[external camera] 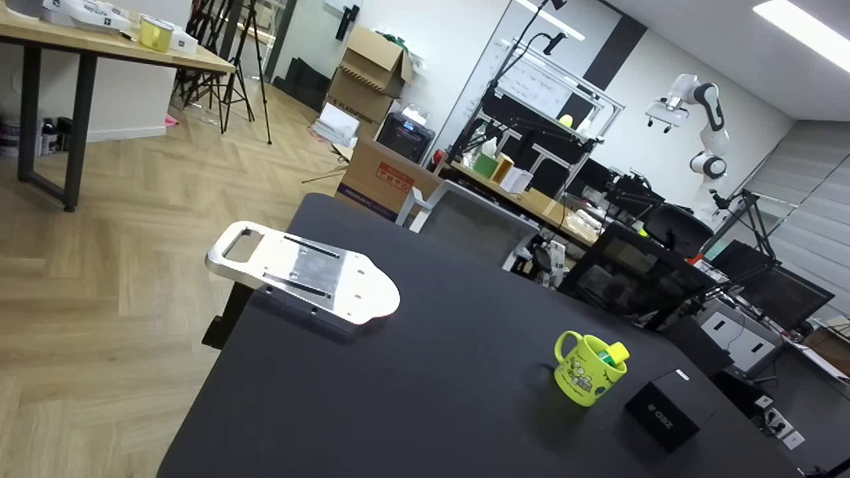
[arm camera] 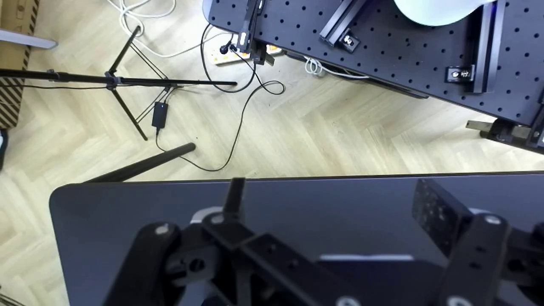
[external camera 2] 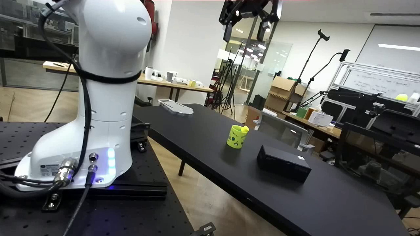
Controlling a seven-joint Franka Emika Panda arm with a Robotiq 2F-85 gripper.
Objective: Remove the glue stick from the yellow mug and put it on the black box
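Observation:
The yellow mug (external camera: 579, 375) stands upright on the black table and also shows in an exterior view (external camera 2: 235, 137). The glue stick (external camera: 617, 353) leans inside the mug with its yellow end above the rim; it also shows in an exterior view (external camera 2: 244, 129). The black box (external camera: 664, 413) lies beside the mug, apart from it, and also shows in an exterior view (external camera 2: 283, 161). My gripper (external camera 2: 244, 32) is high above the table, open, with nothing between its fingers; it also shows in the wrist view (arm camera: 333, 206). Mug, glue stick and box do not show in the wrist view.
A white flat slicer-like tool (external camera: 319, 272) lies at the table's far end, overhanging its edge. The white robot base (external camera 2: 98, 141) stands on a perforated black platform. A floor gap (arm camera: 331, 136) separates platform and table (arm camera: 140, 212). A mesh chair (external camera: 471, 222) stands behind the table.

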